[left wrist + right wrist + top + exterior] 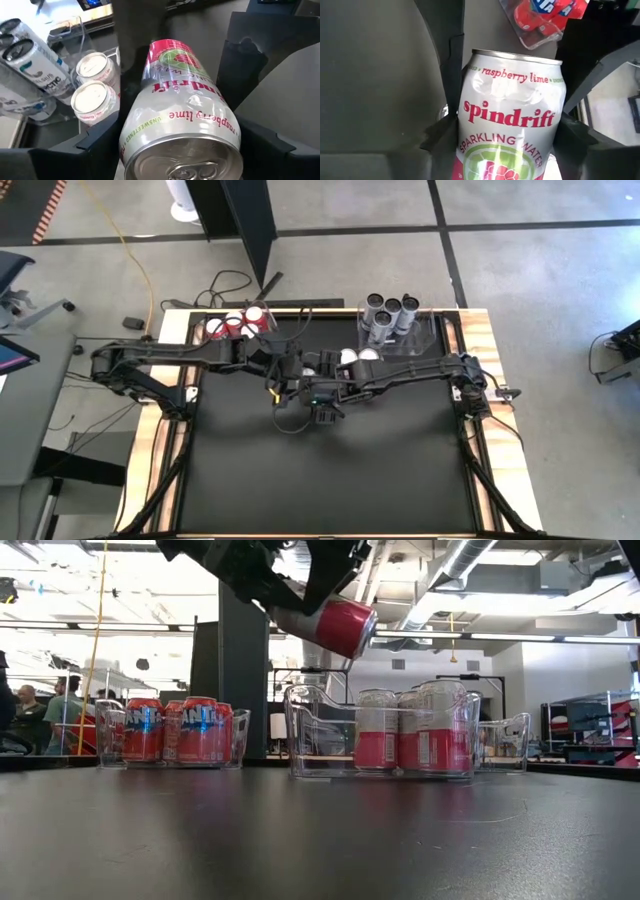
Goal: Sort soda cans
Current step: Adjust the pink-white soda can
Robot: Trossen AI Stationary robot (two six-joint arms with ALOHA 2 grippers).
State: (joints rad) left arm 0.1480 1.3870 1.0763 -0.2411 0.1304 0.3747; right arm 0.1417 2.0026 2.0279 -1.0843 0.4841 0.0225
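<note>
Above the black table [320, 840], my right claw [505, 145] and left claw [180, 145] are both gripping one pink-and-white can [335, 625]; only wrist views are showing its label.

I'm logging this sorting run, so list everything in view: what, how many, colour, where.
held can: one, white and pink, raised above mid-table between both arms
red cans: about four, in the clear bin at the far left
pink-and-white cans: at least three, in the clear middle bin
grey cans: four, in the clear bin at the far right
table: one, black mat, wooden edges
people: small, in the room's far left background
left end effector: around the held can
right end effector: around the same can
</note>
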